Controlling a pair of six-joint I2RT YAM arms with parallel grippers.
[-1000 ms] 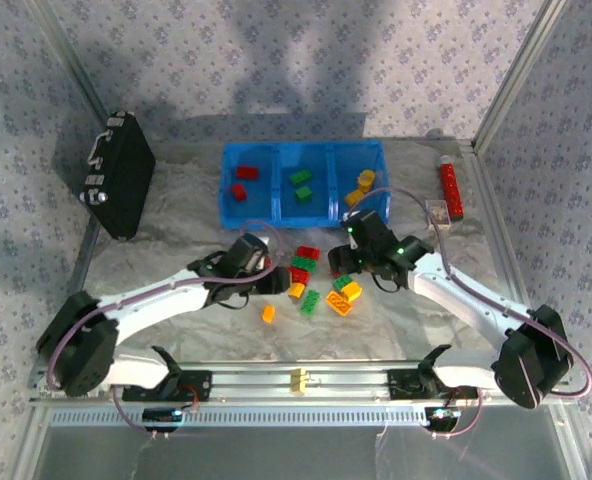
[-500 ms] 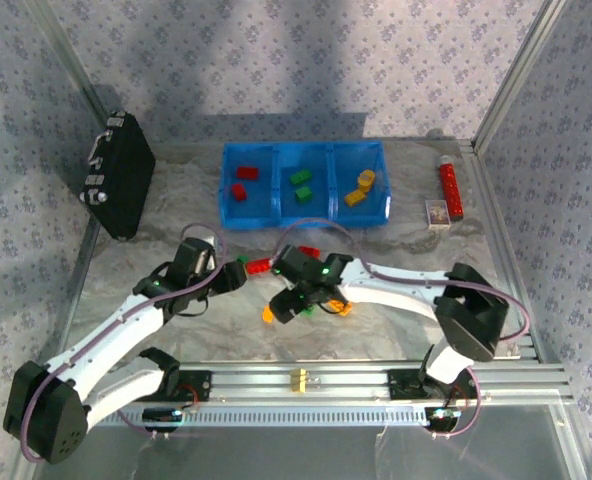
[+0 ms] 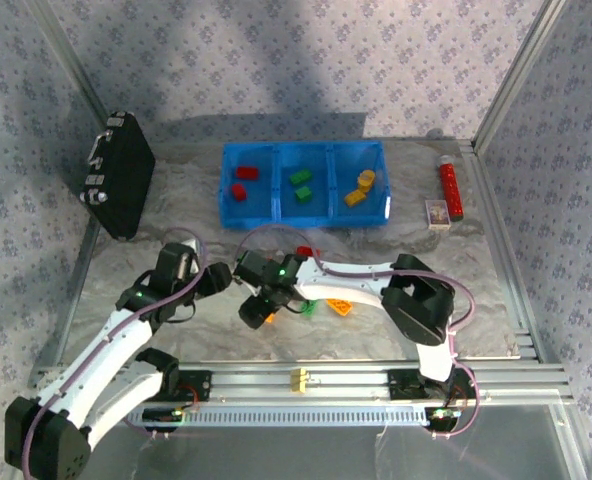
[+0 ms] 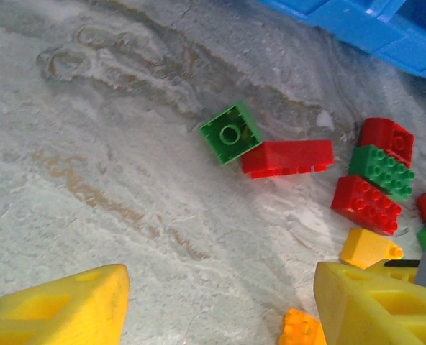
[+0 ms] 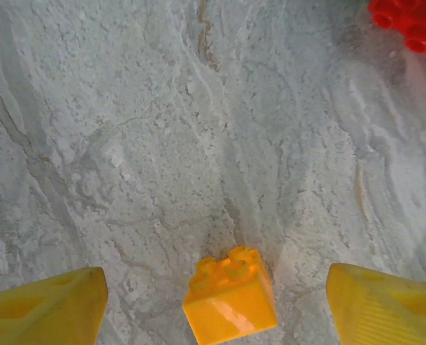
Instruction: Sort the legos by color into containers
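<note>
Jaws apart, marbled grey tabletop (image 3: 476,290), floral-patterned walls (image 3: 306,60)

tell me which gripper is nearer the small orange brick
Right. The right gripper has the orange brick between its open fingers; the left gripper hangs apart, to its left.

This is looking like a robot lab cell: a left arm (image 3: 106,345) and right arm (image 3: 361,285) are sitting bolted to a metal rail (image 3: 356,378) at the bench's (image 3: 456,290) near edge, with patterned cloth walls (image 3: 276,50) and metal posts (image 3: 511,75) enclosing it.
</note>
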